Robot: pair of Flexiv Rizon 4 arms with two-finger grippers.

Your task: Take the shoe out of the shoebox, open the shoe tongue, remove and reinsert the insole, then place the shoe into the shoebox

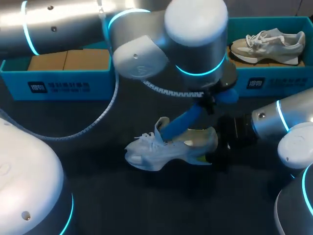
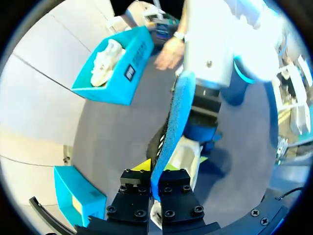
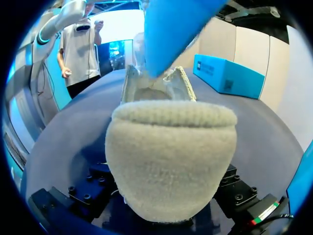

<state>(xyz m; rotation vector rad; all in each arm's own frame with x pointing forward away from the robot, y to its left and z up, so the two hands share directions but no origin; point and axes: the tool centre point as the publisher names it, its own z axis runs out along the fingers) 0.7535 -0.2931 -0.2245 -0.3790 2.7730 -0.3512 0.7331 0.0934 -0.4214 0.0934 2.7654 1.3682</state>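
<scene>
**Handling the insole at the shoe's mouth**

Gripping partway along the long, flexible blue foam insole (image 1: 183, 125), the left gripper (image 2: 155, 178) has its fingers closed narrowly on it. The insole's lower end dips into the collar of the white mesh lace-up sneaker (image 1: 166, 147). The sneaker sits mid-way across the dark tabletop (image 1: 146, 205), well apart from the open blue cardboard shoebox (image 1: 63, 85) at the far left. The right gripper (image 1: 212, 149) has its fingers clamped on the sneaker's heel, a rounded cup with a fuzzy, fleece-like beige lining. This looks like the insole step, though removal and reinsertion can't be told apart. Either way, the next move calls for a steady heel hold while the bendy, thin insole slides along the sneaker's length without buckling.
</scene>
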